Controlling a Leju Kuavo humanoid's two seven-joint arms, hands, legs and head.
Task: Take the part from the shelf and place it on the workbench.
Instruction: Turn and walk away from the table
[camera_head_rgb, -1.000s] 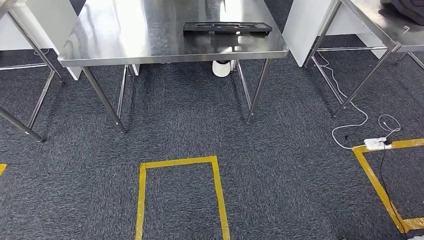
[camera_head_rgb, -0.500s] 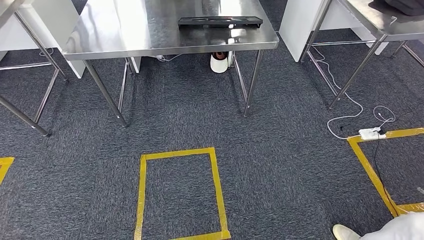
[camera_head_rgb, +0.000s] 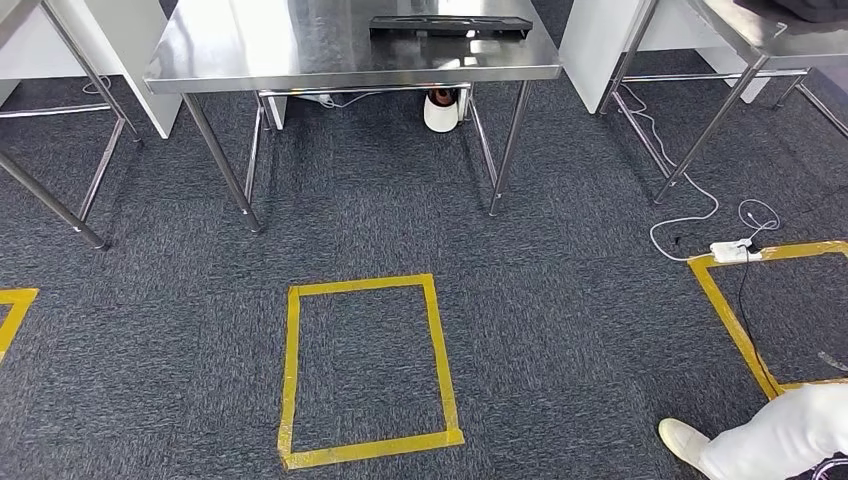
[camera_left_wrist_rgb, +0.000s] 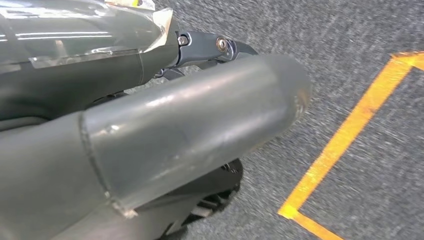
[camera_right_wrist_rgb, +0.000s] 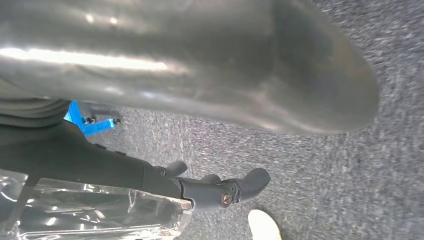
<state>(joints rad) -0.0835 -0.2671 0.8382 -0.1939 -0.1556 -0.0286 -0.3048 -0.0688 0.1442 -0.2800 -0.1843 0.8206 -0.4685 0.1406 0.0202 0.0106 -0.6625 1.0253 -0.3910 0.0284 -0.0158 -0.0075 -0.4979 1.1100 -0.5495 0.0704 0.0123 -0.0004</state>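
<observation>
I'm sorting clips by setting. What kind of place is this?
Probably a robotics test lab or workshop: stainless steel workbenches stand on grey carpet, yellow tape rectangles mark standing spots, and a power strip with loose cable lies on the floor.

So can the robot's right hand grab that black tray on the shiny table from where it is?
Probably not yet. The black tray lies far back on the steel table, across open carpet and the yellow tape square. The right hand hangs low over the floor, so the robot would likely need to walk closer first.
</observation>
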